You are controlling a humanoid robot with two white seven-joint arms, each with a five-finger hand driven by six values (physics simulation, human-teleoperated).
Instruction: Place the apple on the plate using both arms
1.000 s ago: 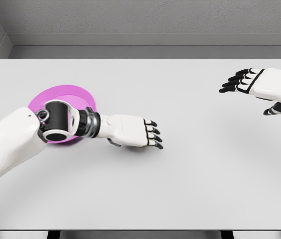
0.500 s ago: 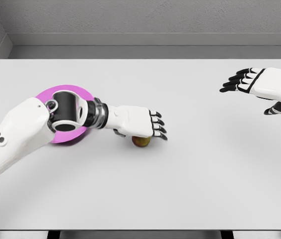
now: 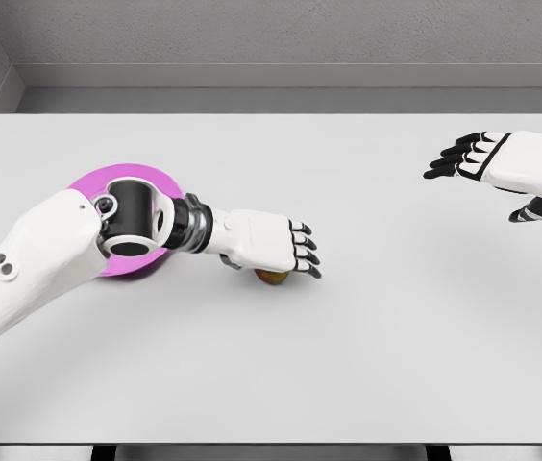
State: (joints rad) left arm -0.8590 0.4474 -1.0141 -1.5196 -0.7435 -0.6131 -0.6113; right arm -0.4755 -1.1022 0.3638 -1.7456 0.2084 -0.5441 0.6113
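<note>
Apple [image 3: 271, 279] under open left robot hand [image 3: 266, 243], beside plate [image 3: 86, 184]; right robot hand [image 3: 502, 161] open, well apart.

A bare simulated test room: one plain white desk [image 3: 367, 365] against grey walls [image 3: 281, 34], nothing homely anywhere.

Left hand [image 3: 269, 243] covers apple [image 3: 272, 278] from above; left forearm overlies plate [image 3: 93, 186]. Desk [image 3: 367, 327] lies open between apple and right hand [image 3: 502, 163], far right.
</note>
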